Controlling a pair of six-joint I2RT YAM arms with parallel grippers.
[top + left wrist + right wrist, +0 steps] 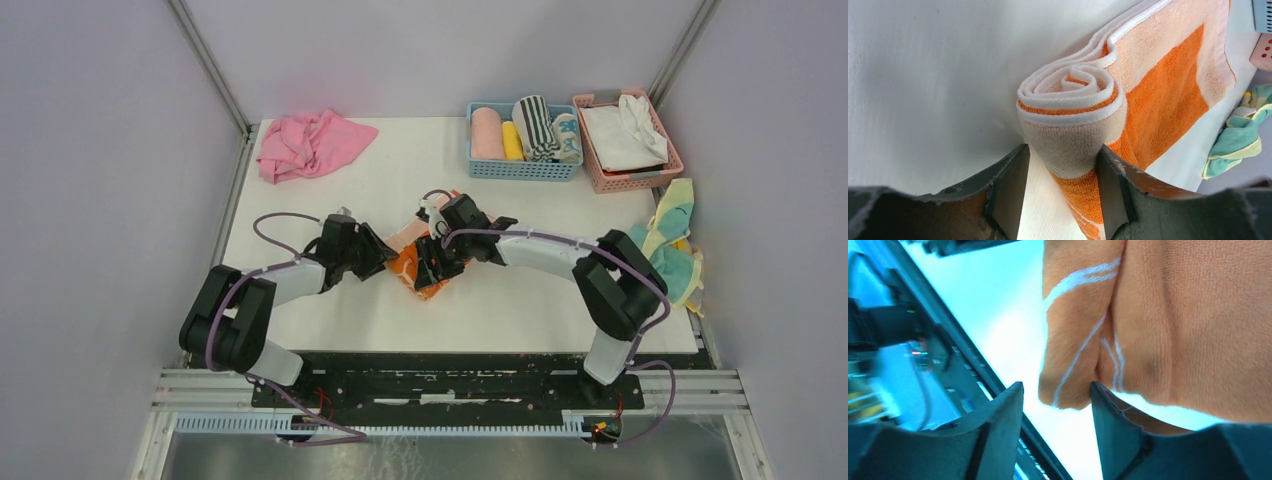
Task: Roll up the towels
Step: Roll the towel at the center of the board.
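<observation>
Pinching the rolled end of the orange towel point(1158, 95), the left gripper point(1063, 187) has its jaws clenched on the spiral of terry, which narrows where they press it, while the right gripper point(1057, 425) stands with jaws released around a loose fold at the towel's other side, a sliver of daylight showing between one jaw and the cloth. The towel lies mid-surface point(560, 290) between the two arms, part coiled and part flat, its unrolled length running away from the left wrist camera. By the look of it the cloth is light, thick and thoroughly soft: it will not slip from the jaws, but it has no stiffness of its own, and the coil seems likely to spring loose or go lopsided if it is turned from one end only. The safest hold appears to be on both ends of the roll at once, close to the core, keeping the flat tail taut against the surface. The hemmed white edge looks the firmest place to grip. More teal-and-yellow towels point(672, 245) lie crumpled at the right edge, a pink cloth point(305, 145) sits at the far left, and finished rolls stand in the blue basket point(525, 171) at the back.
</observation>
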